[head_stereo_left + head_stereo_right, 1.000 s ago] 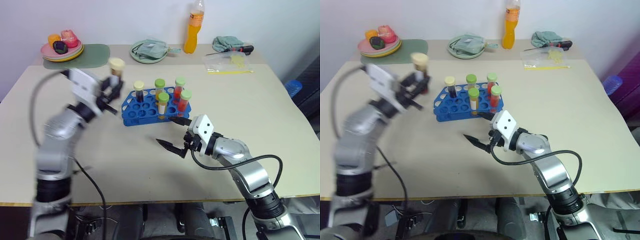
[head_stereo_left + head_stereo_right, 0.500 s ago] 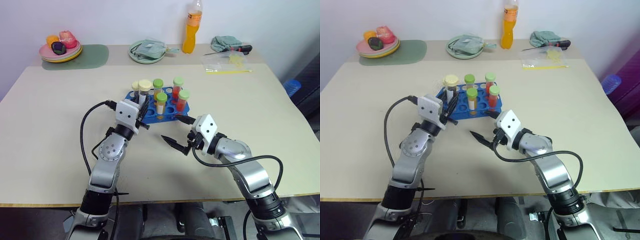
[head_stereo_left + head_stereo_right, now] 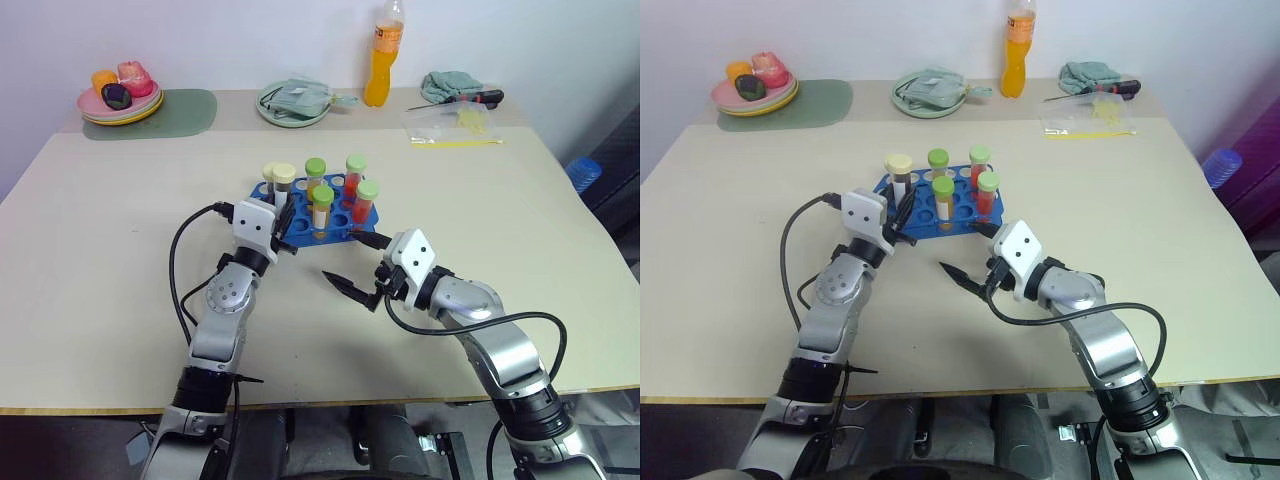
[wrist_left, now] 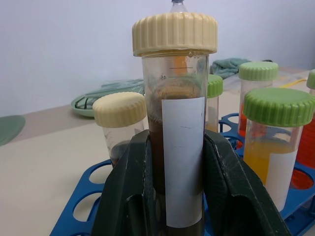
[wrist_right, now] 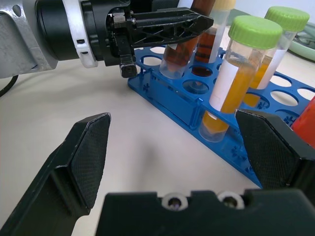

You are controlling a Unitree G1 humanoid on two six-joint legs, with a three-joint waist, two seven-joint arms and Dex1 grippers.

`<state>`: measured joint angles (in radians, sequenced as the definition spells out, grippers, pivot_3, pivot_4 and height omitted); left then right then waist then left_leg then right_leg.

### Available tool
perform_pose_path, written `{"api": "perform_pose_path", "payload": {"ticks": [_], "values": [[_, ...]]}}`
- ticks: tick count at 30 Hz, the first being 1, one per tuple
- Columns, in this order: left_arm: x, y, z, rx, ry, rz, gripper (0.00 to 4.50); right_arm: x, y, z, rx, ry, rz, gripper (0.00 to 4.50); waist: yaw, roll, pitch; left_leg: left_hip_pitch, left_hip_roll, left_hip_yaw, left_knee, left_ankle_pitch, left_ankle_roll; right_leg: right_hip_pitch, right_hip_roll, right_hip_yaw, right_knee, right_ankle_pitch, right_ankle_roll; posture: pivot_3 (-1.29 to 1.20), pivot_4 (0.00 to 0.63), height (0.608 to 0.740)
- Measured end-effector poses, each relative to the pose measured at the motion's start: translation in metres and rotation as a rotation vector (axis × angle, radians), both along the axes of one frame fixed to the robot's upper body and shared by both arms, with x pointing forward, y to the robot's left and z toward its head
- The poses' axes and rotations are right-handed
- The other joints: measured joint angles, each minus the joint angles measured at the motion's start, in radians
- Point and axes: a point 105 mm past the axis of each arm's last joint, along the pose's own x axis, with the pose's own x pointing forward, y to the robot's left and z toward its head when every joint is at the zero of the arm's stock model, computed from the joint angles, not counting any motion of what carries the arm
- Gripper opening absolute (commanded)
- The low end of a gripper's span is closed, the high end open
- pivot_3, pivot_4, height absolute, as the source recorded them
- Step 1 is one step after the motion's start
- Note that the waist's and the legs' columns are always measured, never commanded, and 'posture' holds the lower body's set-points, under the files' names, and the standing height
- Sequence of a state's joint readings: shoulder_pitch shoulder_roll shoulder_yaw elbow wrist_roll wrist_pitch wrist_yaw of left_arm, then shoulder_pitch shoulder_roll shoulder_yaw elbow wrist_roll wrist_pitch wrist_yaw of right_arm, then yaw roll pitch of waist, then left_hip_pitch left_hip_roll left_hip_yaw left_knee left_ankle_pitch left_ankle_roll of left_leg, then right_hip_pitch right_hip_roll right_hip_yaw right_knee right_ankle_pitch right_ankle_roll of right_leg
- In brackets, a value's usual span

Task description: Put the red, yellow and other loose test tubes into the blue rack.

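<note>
The cream-capped brown tube [image 4: 174, 123], clamped in the left gripper [image 3: 281, 222], has been swung down from mid-air to the blue rack [image 3: 300, 228] and looks partly seated. The right gripper [image 3: 362, 262] is kept wide open, empty, just in front.

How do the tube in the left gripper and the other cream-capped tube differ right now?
The held tube is clamped between the left gripper's fingers, its bottom in a front hole of the blue rack; the other cream-capped tube stands free behind it. The held tube's cap sits higher. It holds far more dark liquid than the other cream-capped tube. Both have cream caps and brown contents.
</note>
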<state>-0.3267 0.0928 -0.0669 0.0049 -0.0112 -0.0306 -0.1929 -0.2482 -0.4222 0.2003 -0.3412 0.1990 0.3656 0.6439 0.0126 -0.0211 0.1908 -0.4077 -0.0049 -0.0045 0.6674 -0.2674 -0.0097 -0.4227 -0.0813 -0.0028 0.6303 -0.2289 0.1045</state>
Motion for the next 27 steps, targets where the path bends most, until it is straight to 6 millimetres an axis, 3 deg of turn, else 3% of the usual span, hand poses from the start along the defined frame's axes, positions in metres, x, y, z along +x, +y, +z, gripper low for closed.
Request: {"api": "perform_pose_path", "payload": {"ticks": [23, 24, 27], "values": [[0.002, -0.004, -0.018, -0.048, -0.013, -0.019, 0.77, -0.001, 0.000, 0.000, -0.001, 0.005, 0.000, 4.50, 0.002, 0.000, 0.000, 0.000, 0.000, 0.000, 0.000, 0.000, 0.000, 0.000, 0.000, 0.000, 0.000, 0.000, 0.000, 0.00, 0.150, 0.740], [0.002, -0.004, -0.018, -0.055, -0.012, -0.020, 1.82, -0.001, 0.000, 0.000, -0.001, 0.005, 0.000, 4.50, 0.002, 0.000, 0.000, 0.000, 0.000, 0.000, 0.000, 0.000, 0.000, 0.000, 0.000, 0.000, 0.000, 0.000, 0.000, 0.00, 0.150, 0.740], [0.002, -0.008, -0.021, -0.077, 0.004, -0.039, 3.20, -0.001, 0.000, 0.000, -0.001, 0.005, 0.000, 4.50, 0.001, 0.000, 0.000, 0.000, 0.000, 0.000, 0.000, 0.000, 0.000, 0.001, 0.000, 0.000, 0.000, 0.000, 0.000, 0.00, 0.150, 0.740]]}}
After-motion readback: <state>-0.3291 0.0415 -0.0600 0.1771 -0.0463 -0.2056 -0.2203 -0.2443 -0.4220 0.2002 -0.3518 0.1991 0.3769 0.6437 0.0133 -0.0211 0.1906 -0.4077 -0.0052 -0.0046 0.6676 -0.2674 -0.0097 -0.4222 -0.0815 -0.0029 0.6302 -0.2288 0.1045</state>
